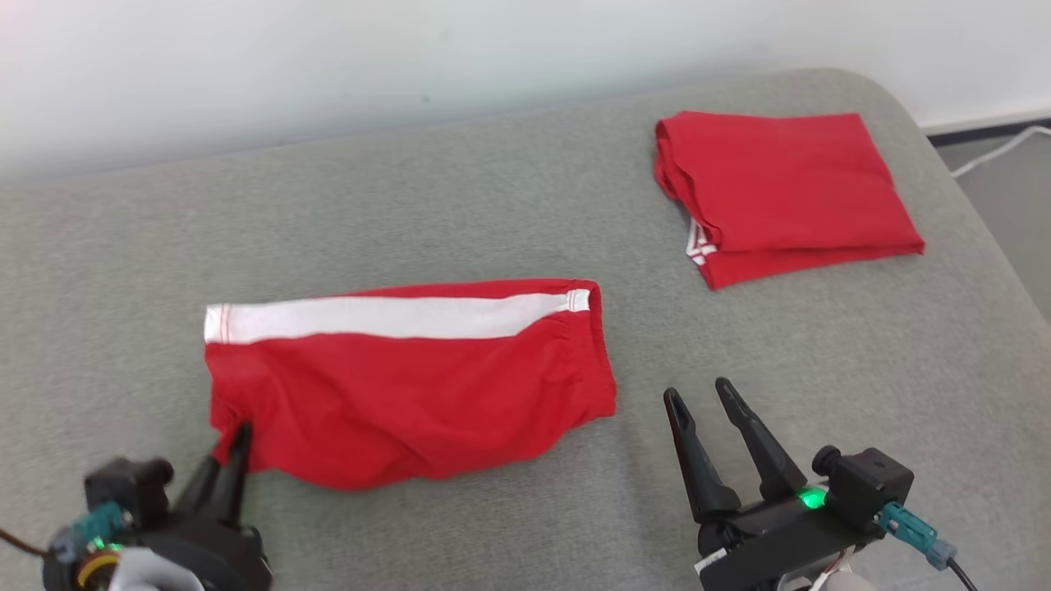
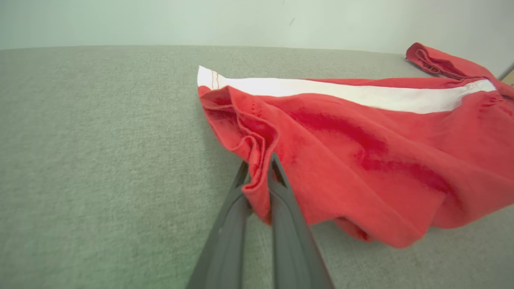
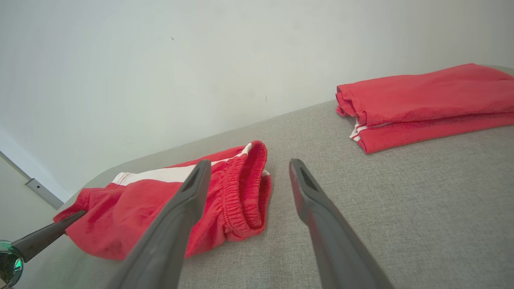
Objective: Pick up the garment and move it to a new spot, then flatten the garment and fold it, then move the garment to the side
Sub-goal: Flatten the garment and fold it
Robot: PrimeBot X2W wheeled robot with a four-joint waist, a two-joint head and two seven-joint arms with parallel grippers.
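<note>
Red shorts (image 1: 410, 386) with a white side stripe lie mid-surface on the grey padded top (image 1: 410, 205), waistband toward the robot's right. Left gripper (image 1: 234, 447) clenched on the leg hem at the near left corner, fabric bunched between its fingers. Right gripper (image 1: 698, 392) spread wide near the waistband, apart from the cloth. Folded red garment (image 1: 788, 189) at far right.

The left claw (image 2: 260, 168) was pinched shut on a bunched fold at the near edge of the red shorts (image 2: 361, 160), cloth squeezed between its two dark fingers (image 2: 289, 224). The shorts lay rumpled on the grey table (image 2: 100, 160), with a white stripe (image 2: 341, 90) along their far side.
</note>
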